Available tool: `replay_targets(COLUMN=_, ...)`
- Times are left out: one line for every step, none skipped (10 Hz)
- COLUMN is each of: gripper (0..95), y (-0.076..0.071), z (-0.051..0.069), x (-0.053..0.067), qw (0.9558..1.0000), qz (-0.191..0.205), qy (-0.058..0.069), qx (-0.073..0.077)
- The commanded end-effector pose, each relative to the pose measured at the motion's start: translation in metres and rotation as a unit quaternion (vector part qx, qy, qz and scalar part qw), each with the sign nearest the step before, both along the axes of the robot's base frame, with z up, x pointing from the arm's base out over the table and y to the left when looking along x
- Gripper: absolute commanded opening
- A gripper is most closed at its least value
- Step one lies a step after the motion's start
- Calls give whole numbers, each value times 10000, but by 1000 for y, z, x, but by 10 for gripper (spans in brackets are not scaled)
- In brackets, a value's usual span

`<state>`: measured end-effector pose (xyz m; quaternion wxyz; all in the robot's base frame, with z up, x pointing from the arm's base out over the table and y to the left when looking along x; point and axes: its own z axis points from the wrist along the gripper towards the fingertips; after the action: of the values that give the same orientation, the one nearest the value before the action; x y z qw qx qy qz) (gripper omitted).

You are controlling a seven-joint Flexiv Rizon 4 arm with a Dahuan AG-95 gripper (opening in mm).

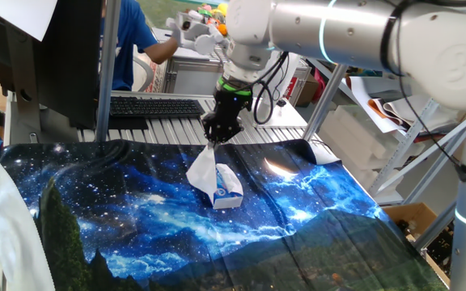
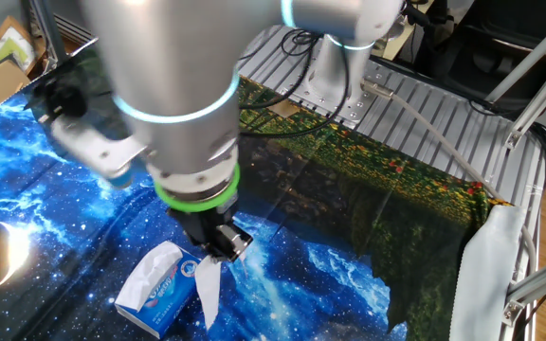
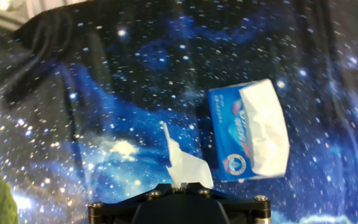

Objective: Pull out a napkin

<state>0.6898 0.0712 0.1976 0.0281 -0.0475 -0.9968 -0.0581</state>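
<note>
Napkin [image 1: 201, 171] hangs pinched in our tool [image 1: 219, 133], which is clamped tight on its top corner; the tissue pack [image 1: 226, 187] sits at four o'clock on the desk [image 1: 314, 210].

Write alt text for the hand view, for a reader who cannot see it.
A wrinkled white napkin hangs pinched in the pincer at the bottom edge, above a starry blue galaxy-print cloth. To its right lies a blue-and-white tissue pack, with white tissue showing at its opening.
</note>
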Motion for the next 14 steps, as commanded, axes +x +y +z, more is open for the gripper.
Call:
replay_targets(gripper=0, y=0, z=0, x=-4, qw=9990, qz=437, qy=-99, qx=-66)
replay_targets(gripper=0, y=0, z=0, x=-4, qw=9985, qz=519, qy=-124, qx=-131)
replay_targets(gripper=0, y=0, z=0, x=-4, qw=9981, qz=581, qy=-137, qx=-180)
replay_targets(gripper=0, y=0, z=0, x=-4, qw=9978, qz=611, qy=-166, qx=-218)
replay_targets(gripper=0, y=0, z=0, x=-4, qw=9978, qz=605, qy=-169, qx=-229)
replay_targets(gripper=0, y=0, z=0, x=-4, qw=9980, qz=543, qy=-159, qx=-277)
replay_targets(gripper=0, y=0, z=0, x=-4, qw=9985, qz=453, qy=-154, qx=-284)
replay_targets(gripper=0, y=0, z=0, x=-4, qw=9985, qz=435, qy=-153, qx=-283)
replay_targets(gripper=0, y=1, z=0, x=-5, qw=9994, qz=204, qy=-144, qx=-251)
replay_targets(gripper=0, y=1, z=1, x=-5, qw=9993, qz=209, qy=-170, qx=-253)
replay_targets(gripper=0, y=3, z=2, x=-6, qw=9993, qz=177, qy=-214, qx=-263)
replay_targets(gripper=0, y=3, z=2, x=-6, qw=9993, qz=184, qy=-232, qx=-228)
replay_targets(gripper=0, y=4, z=2, x=-6, qw=9993, qz=165, qy=-222, qx=-235)
replay_targets(gripper=0, y=4, z=2, x=-6, qw=9995, qz=119, qy=-201, qx=-226)
